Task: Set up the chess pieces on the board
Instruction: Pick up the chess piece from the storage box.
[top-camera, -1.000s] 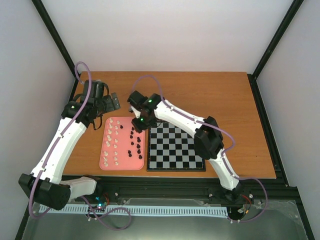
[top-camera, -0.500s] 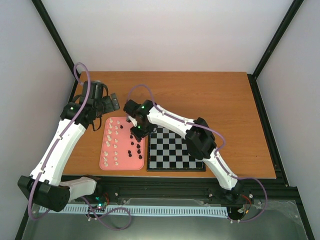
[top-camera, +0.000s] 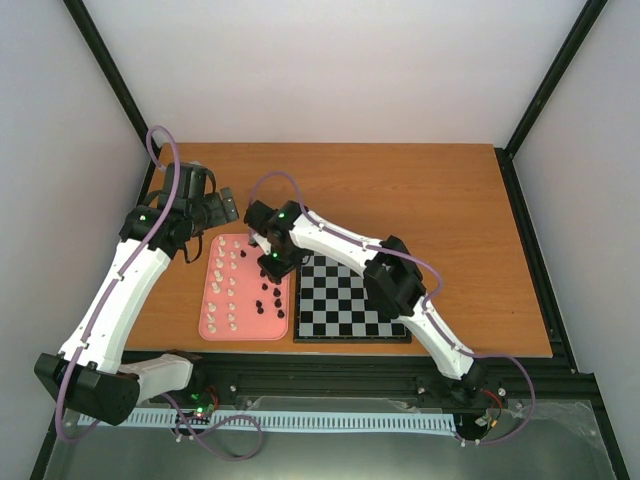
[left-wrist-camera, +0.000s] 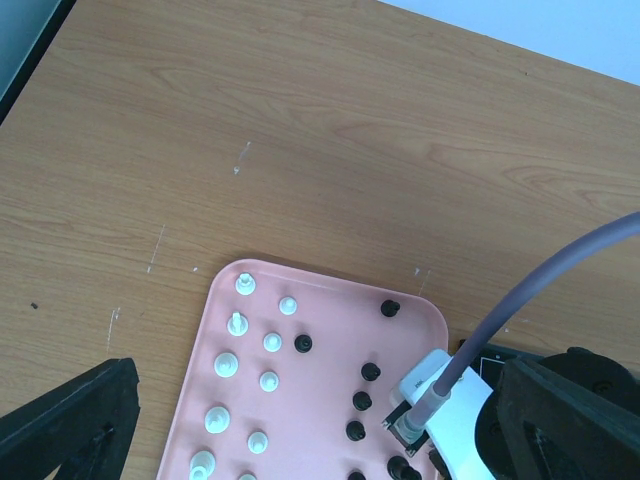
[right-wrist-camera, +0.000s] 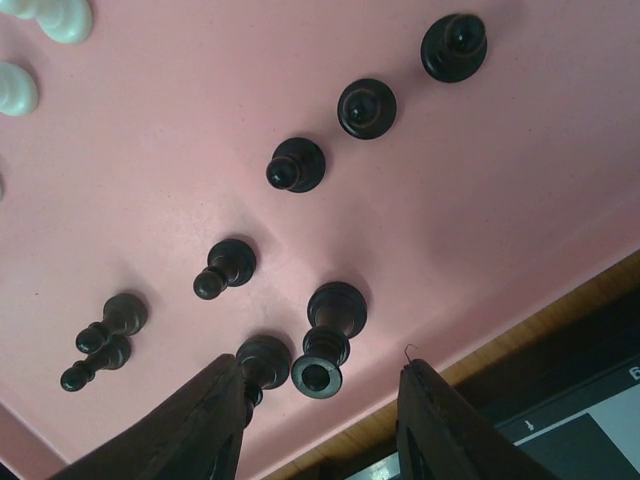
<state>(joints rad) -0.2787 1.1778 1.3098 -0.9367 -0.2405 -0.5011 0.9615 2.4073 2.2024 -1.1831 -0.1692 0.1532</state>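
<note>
One black piece (right-wrist-camera: 325, 345), upright by the pink tray's (right-wrist-camera: 480, 200) edge nearest the board (top-camera: 345, 295), sits unclamped between the right gripper's (right-wrist-camera: 320, 410) parted fingers; it looks light, hard, slick and tippy, so I'd pinch its waist squarely, while the left gripper (left-wrist-camera: 315, 410) gapes beyond the tray's far end.

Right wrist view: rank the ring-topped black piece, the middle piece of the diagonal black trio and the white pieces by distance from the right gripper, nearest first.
1. The ring-topped black piece, between the fingers of the right gripper.
2. The trio's middle piece, upper centre-right.
3. The white pieces, top-left corner.
</note>
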